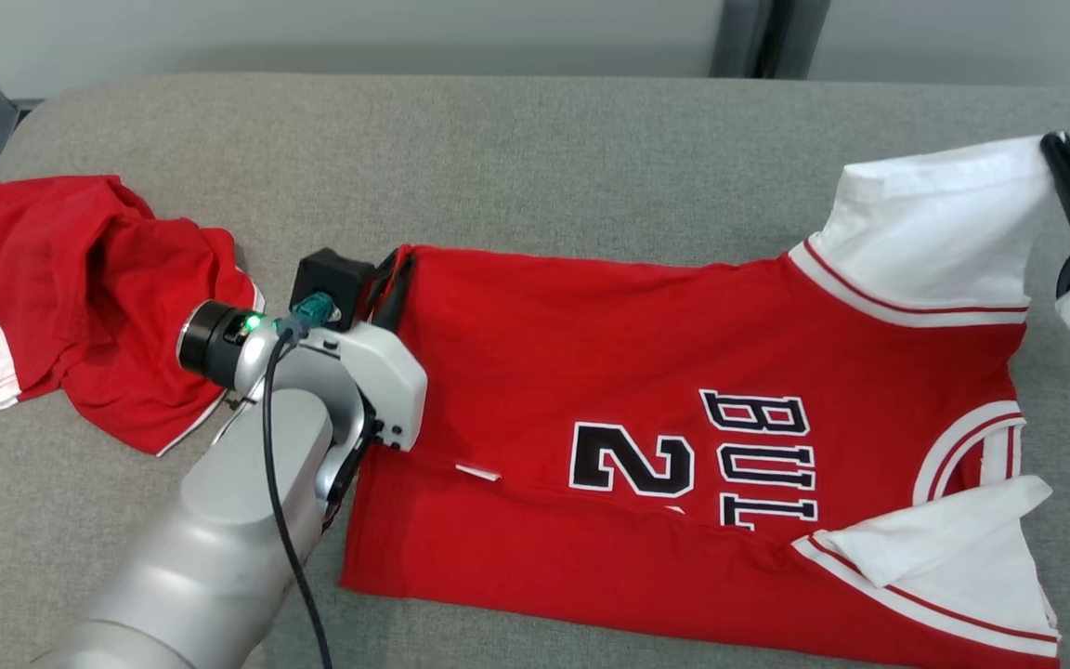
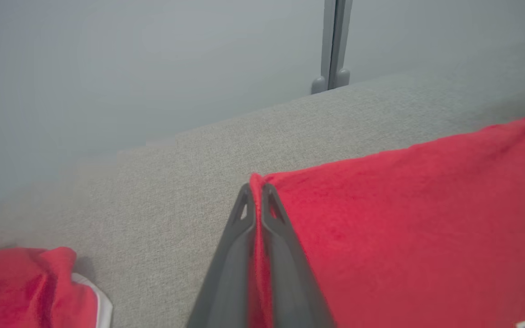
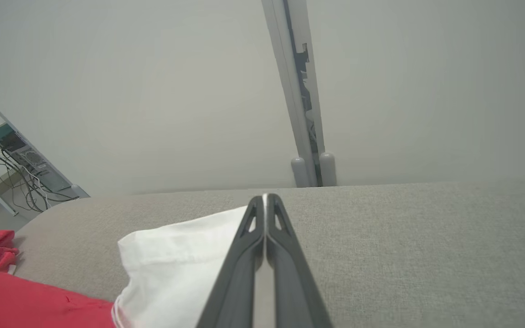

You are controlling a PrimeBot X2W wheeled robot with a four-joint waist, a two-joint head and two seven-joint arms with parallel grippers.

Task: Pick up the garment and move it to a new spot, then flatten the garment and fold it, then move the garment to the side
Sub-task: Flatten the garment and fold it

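1. My left gripper (image 2: 254, 187) is closed, its two dark fingers (image 2: 226, 273) pressed together with a thin fold of red cloth pinched between them
2. That cloth is the far hem corner of the jersey (image 1: 591, 372); in the head view my left gripper (image 1: 396, 277) sits right at that corner, at the jersey's left end
3. My right gripper (image 3: 265, 198) is closed too, clamped on the outer edge of the jersey's white sleeve (image 3: 176, 259)
4. In the head view my right gripper (image 1: 1060, 149) holds the sleeve (image 1: 934, 223) at its far right tip, and the sleeve is drawn out towards that tip
5. The jersey lies spread sideways on the grey table (image 1: 498, 158), hem to my left and neck end to my right, with its big number and letters facing up
6. Its near long edge is folded up over the body, covering the lower part of the print, and the other white sleeve (image 1: 953, 557) lies on top of the jersey at the near right
7. A small white tag (image 1: 479, 472) sticks out along that fold line
8. A second red garment (image 1: 80, 288) with white trim lies crumpled at the table's left end, apart from the jersey, with my left forearm (image 1: 219, 539) reaching past it
9. Beyond the table stands a pale wall (image 2: 153, 68) with a grey post (image 2: 333, 45), and the right wrist view shows a shelf (image 3: 12, 155) with cables at its far left
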